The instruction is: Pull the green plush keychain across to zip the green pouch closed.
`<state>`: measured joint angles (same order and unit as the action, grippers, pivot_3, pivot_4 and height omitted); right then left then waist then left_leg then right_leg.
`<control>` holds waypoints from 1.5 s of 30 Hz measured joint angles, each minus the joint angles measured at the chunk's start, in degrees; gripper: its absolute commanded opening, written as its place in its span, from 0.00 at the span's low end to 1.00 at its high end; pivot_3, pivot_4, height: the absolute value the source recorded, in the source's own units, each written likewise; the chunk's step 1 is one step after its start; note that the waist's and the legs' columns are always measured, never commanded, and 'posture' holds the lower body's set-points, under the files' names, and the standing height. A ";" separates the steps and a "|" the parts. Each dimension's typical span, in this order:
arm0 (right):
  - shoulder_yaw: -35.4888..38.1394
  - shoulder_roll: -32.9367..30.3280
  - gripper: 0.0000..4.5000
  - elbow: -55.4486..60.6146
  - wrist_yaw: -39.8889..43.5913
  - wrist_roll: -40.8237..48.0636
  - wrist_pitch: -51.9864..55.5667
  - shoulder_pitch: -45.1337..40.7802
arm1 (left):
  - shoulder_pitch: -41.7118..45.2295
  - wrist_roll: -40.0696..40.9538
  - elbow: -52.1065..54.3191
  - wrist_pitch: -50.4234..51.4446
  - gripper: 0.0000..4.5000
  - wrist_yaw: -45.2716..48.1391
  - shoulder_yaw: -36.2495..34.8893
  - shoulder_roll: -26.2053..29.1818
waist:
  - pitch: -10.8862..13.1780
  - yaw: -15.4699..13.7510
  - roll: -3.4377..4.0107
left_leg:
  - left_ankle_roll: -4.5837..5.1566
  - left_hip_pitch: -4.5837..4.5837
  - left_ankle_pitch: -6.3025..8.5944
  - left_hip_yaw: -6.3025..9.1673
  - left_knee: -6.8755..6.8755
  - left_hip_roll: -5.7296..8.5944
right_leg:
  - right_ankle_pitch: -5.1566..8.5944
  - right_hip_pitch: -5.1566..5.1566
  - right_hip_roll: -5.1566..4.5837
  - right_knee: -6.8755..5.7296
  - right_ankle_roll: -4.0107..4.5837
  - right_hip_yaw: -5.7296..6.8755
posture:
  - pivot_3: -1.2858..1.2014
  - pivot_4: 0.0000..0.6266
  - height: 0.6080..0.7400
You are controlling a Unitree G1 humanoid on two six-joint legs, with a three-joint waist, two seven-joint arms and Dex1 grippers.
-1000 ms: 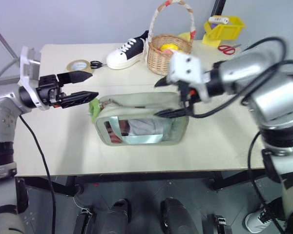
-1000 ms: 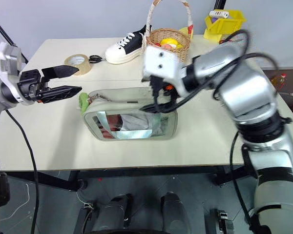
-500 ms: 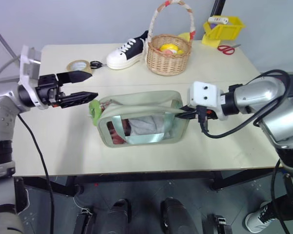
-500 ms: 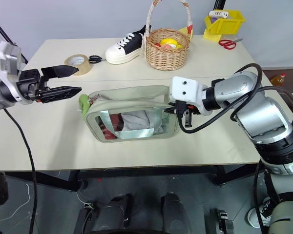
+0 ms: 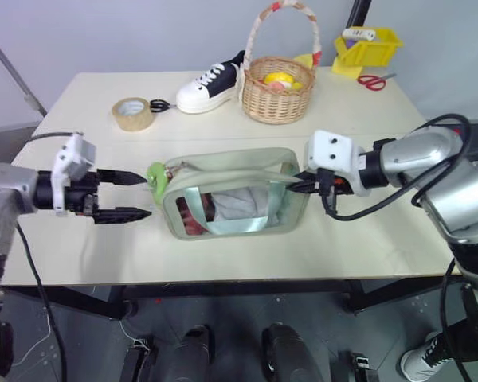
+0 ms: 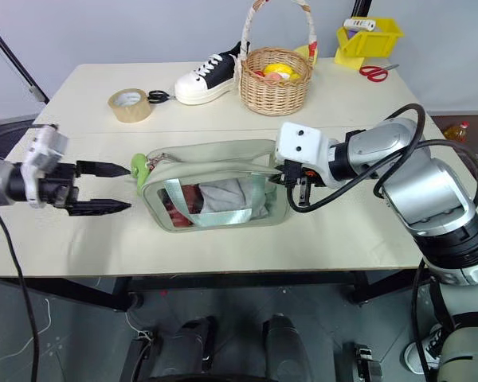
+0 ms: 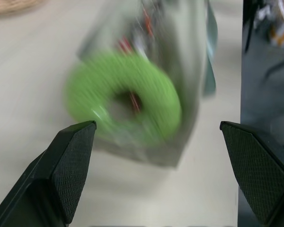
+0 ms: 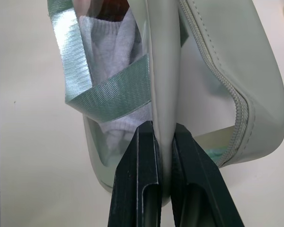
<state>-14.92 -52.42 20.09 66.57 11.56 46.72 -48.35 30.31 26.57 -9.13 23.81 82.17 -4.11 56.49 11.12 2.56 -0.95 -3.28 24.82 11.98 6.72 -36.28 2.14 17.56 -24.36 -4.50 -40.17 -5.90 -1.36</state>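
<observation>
The green pouch (image 5: 231, 195) lies at the middle of the table with its clear window toward me and its zipper open along the top. The green plush keychain (image 5: 156, 173), a fuzzy lime ring (image 7: 156, 94), hangs at the pouch's left end. My left gripper (image 5: 147, 195) is open and level, with its tips just left of the keychain and not touching it. My right gripper (image 5: 296, 185) is shut on the pouch's upper rim at its right end. In the right wrist view the fingers (image 8: 144, 156) pinch that rim.
At the back of the table stand a wicker basket (image 5: 275, 91), a black-and-white shoe (image 5: 207, 83), a tape roll (image 5: 131, 113) and black scissors (image 5: 159, 104). A yellow bin (image 5: 365, 44) and red scissors (image 5: 370, 79) are at the back right.
My left arm has dropped to the level of the keychain, still open. My right gripper came down over the pouch's right end and shut on its rim, then held still.
</observation>
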 measured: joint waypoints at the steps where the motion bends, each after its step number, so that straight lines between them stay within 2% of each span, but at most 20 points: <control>1: 0.00 0.03 0.01 0.06 -0.09 0.01 0.35 -0.06 | 0.49 -0.86 -0.65 -0.65 1.00 -0.78 0.66 -0.95 | 0.00 -0.03 0.00 | 0.00 0.00 0.00 0.00 0.00 0.00 | 0.00 0.00 0.00 0.00 0.00 0.00 | 0.52 0.24 0.66; 12: 0.01 -0.24 0.01 2.25 -0.84 1.10 2.42 -0.06 | 4.40 -2.51 -9.13 -1.29 1.00 -4.66 0.53 -5.17 | 0.00 -0.03 0.00 | 0.01 0.00 0.00 0.01 0.02 0.01 | 0.00 -0.01 0.00 0.00 -0.01 0.02 | 0.52 0.24 0.66; 22: 0.01 -0.40 0.01 2.42 -0.97 2.09 2.90 -0.01 | 6.45 5.01 -11.36 5.96 1.00 -2.27 -5.78 -5.51 | 0.00 0.06 0.00 | 0.01 0.00 0.00 0.01 0.02 0.00 | 0.00 -0.01 0.02 0.00 -0.01 0.03 | 0.52 0.24 0.66; 27: 0.01 -0.52 0.01 2.42 -1.04 2.20 2.88 0.01 | 5.77 5.17 -12.97 6.80 1.00 -2.56 -5.92 -5.51 | 0.00 0.00 0.00 | 0.01 0.00 0.00 0.01 0.02 0.01 | 0.00 -0.01 0.00 0.00 -0.01 0.03 | 0.52 0.24 0.66; 35: 0.01 -0.80 0.01 2.43 -1.10 2.25 2.78 0.04 | 9.59 3.02 -17.25 8.80 1.00 -7.38 -4.56 -9.30 | 0.00 -0.02 -0.01 | 0.01 0.00 0.00 0.01 0.00 0.03 | 0.00 0.00 0.00 0.00 -0.01 0.03 | 0.52 0.24 0.66; 38: 0.01 -0.80 0.00 2.54 -1.15 2.27 2.79 0.04 | 11.01 2.74 -18.22 10.42 0.80 -7.94 -4.24 -10.06 | -0.01 0.05 -0.01 | 0.01 0.00 0.00 0.01 0.00 0.03 | 0.00 0.00 0.01 -0.01 -0.01 0.02 | 0.52 0.24 0.66; 45: 0.01 -0.85 0.00 2.73 -1.61 2.28 2.95 0.05 | 11.12 2.66 -19.72 11.16 0.01 -7.30 -4.03 -10.06 | 0.00 -0.01 -0.01 | 0.00 0.00 0.00 0.01 0.00 0.03 | 0.00 -0.01 0.00 0.00 -0.01 0.03 | 0.52 0.24 0.66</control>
<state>-14.91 -53.27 22.81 64.96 13.84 49.67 -48.30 41.43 29.23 -28.85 34.98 74.86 -8.14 46.43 11.12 2.55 -0.96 -3.27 24.82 11.98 6.74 -36.28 2.16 17.55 -24.36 -4.50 -40.18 -5.91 -1.34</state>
